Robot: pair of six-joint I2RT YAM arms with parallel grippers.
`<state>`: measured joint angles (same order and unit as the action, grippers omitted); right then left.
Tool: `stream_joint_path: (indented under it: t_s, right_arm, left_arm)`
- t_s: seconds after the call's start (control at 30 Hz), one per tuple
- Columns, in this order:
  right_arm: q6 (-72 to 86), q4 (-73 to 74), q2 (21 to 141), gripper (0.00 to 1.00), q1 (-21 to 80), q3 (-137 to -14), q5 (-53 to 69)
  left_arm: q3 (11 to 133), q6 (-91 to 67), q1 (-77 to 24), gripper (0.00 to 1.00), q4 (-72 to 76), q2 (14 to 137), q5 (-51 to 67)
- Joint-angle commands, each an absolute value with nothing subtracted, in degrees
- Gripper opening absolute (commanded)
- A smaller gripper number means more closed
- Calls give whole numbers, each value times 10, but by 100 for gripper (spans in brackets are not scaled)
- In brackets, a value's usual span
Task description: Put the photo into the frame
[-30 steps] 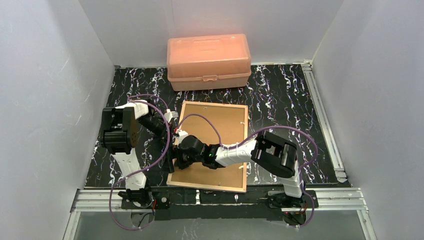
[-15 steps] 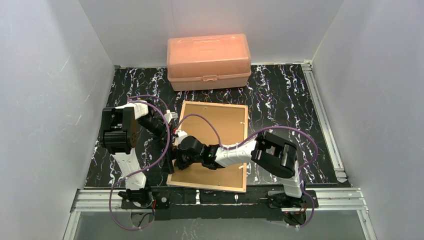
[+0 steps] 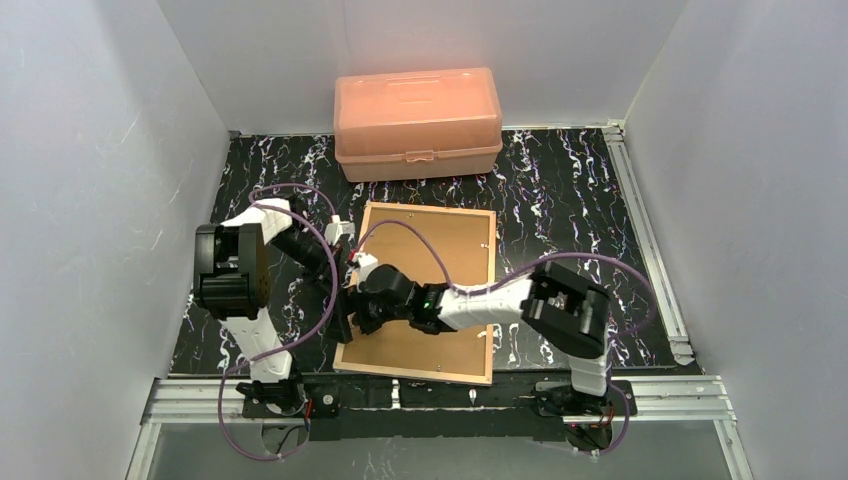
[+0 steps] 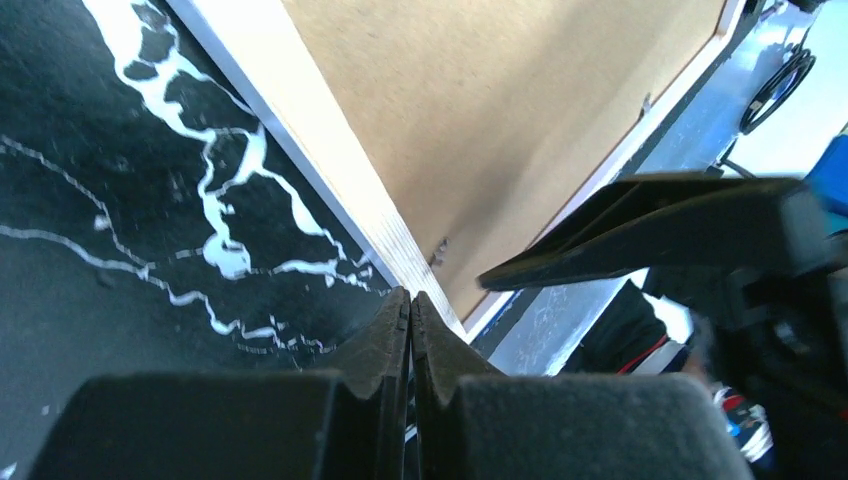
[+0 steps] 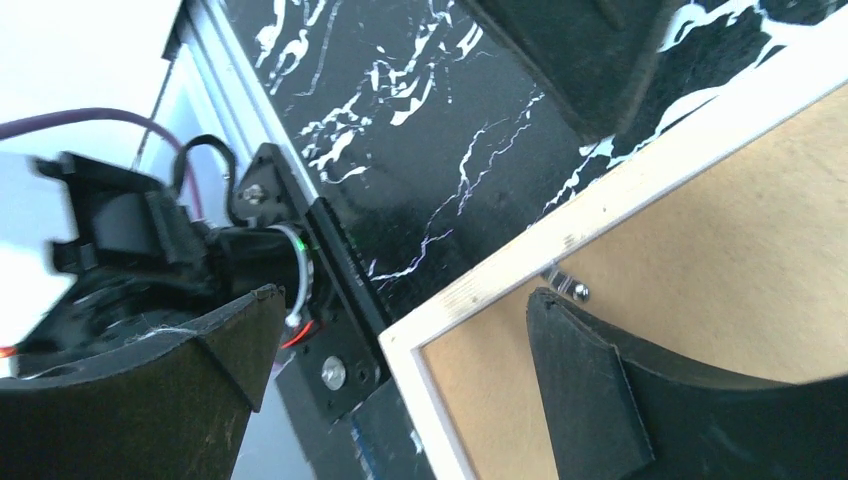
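Observation:
The frame (image 3: 430, 209) lies back-up in the middle of the table, light wood rails around a brown backing board (image 3: 445, 255). The photo is out of view. My left gripper (image 3: 344, 298) is shut, and its tips (image 4: 410, 296) are over the outer edge of the frame's left rail (image 4: 330, 170) with nothing between them. My right gripper (image 3: 360, 305) stands open across the same rail (image 5: 600, 210) close to the near-left corner. One of its fingers (image 5: 590, 390) is over the backing board (image 5: 720, 270) by a small metal tab (image 5: 572, 289). The other finger hangs off the frame's edge.
An orange plastic box (image 3: 417, 108) stands shut at the back, just behind the frame. Aluminium rails run along the table's near edge (image 3: 450, 390) and right side (image 3: 650, 250). White walls close in the left, back and right.
The left gripper has lifted a little. The right gripper has barely moved. Neither gripper has changed state.

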<state>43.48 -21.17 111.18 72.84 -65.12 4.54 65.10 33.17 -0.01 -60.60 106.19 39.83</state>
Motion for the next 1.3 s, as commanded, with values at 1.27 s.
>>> stream_joint_path:
  t_s: [1.27]
  right_arm:
    - [413, -10, 1034, 99, 245, -624, 104]
  left_arm:
    - [458, 446, -211, 0, -467, 890, 255]
